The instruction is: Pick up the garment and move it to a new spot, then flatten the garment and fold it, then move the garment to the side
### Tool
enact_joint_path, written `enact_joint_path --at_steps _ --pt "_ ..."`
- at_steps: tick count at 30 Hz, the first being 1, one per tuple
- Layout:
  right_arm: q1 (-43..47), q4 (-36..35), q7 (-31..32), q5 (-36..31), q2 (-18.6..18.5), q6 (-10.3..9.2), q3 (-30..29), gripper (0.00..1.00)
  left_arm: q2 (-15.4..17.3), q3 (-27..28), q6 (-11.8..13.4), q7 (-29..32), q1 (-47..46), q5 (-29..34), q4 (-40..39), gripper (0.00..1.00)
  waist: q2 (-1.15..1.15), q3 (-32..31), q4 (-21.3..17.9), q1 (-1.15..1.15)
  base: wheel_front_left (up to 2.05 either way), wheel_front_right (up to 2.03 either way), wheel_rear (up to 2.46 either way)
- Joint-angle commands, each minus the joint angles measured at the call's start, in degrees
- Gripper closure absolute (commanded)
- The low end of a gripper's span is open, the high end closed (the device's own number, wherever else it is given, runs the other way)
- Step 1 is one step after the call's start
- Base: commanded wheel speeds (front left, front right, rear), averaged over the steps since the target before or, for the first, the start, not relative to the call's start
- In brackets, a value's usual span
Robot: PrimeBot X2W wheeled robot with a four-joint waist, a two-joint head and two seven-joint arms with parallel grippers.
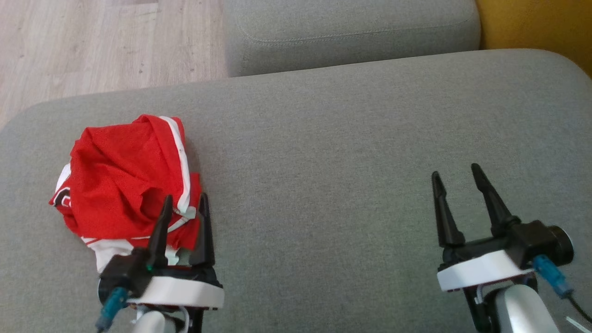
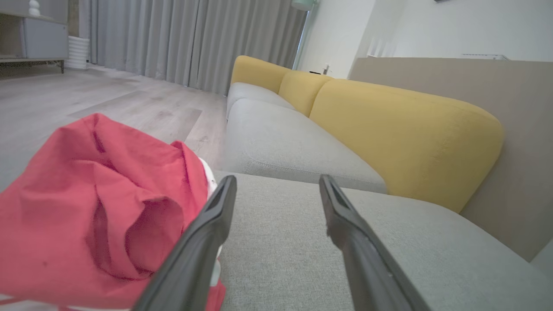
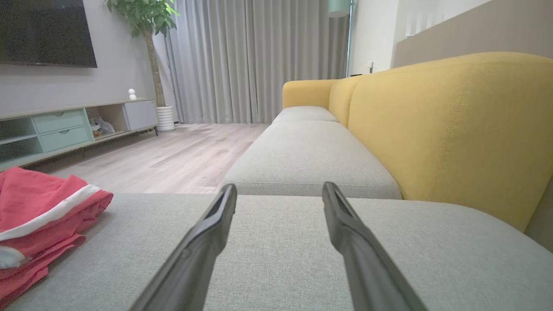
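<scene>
The left gripper (image 1: 186, 196) and right gripper (image 1: 454, 169) each carry two long, tapering matte-black fingers (image 1: 490, 199) rooted in a black block (image 1: 532, 238). Behind the block sit a white faceted collar (image 1: 481, 270) and a pale silver-grey forearm (image 1: 522, 310). A teal-blue connector (image 1: 550, 275) with a dark cable (image 1: 581, 310) plugs into each hand's outer side, and a tiny green dot (image 1: 149, 267), perhaps an indicator light, shows at the base of the left fingers.

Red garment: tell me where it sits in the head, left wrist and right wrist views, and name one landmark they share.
Head view: red garment lies crumpled at centre-left, by the open left gripper.
Left wrist view: it takes up the lower left, beside that gripper's own left finger.
Right wrist view: it is at the far left edge, low.
Shared landmark: the grey seat cushion under the garment.
</scene>
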Motion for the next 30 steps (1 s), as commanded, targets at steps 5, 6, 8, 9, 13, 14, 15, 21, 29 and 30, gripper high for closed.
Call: enact_joint_path --at_steps 5,6,8,9,13,14,15,21,29,30 --pt "-2.6 -2.9 -1.6 -7.1 -0.5 -0.04 2.5 0.00 0.6 -1.1 -0.2 -1.7 -2.6 9.9 -1.2 0.00 0.00 -0.2 0.1 0.00 0.00 0.00 0.00" --pt "-2.6 -3.0 -1.8 -8.1 -0.5 -0.04 2.6 0.00 0.7 -1.7 0.1 -1.9 -2.7 11.4 -0.9 0.00 0.00 -0.2 0.1 0.00 0.00 0.00 0.00" --pt "-2.6 -3.1 -2.1 -10.1 -0.5 -0.04 2.9 0.00 1.2 -2.7 1.0 -2.2 -2.8 14.6 0.1 0.00 0.00 -0.3 0.1 0.00 0.00 0.00 0.00" --pt "-2.6 -3.1 -2.1 -10.1 -0.5 -0.04 2.9 0.00 1.2 -2.7 1.0 -2.2 -2.8 14.6 0.1 0.00 0.00 -0.3 0.1 0.00 0.00 0.00 0.00" --pt "-2.5 -3.5 -2.8 -11.2 -0.6 -0.04 3.6 0.00 1.4 -4.3 2.8 -2.9 -3.4 18.9 1.6 0.00 0.00 -0.4 0.1 0.00 0.00 0.00 0.00" --pt "-2.5 -3.6 -2.9 -11.0 -0.6 -0.04 3.9 0.00 1.2 -4.2 3.2 -3.1 -3.4 18.8 1.5 0.00 0.00 -0.4 0.1 0.00 0.00 0.00 0.00" --pt "-2.5 -3.7 -3.1 -10.6 -0.6 -0.04 4.1 0.00 1.0 -3.9 3.2 -3.3 -3.4 18.1 1.2 0.00 0.00 -0.4 0.0 0.00 0.00 0.00 0.00" --pt "-1.5 -2.2 -3.9 -0.7 -0.6 -0.04 4.4 0.00 0.0 -1.1 1.5 -4.0 -2.3 11.2 -0.9 0.00 0.00 -0.5 -0.2 0.00 0.00 0.00 0.00" --pt "-0.8 1.8 -3.9 11.1 -0.6 -0.04 3.8 0.00 -0.3 0.4 0.5 -4.0 -0.9 3.5 0.8 0.00 0.00 -0.6 -0.1 0.00 0.00 0.00 0.00" --pt "-0.9 2.2 -3.9 11.5 -0.6 -0.04 3.7 0.00 -0.3 0.2 0.7 -4.0 -0.9 3.1 1.6 0.00 0.00 -0.5 -0.1 0.00 0.00 0.00 0.00"
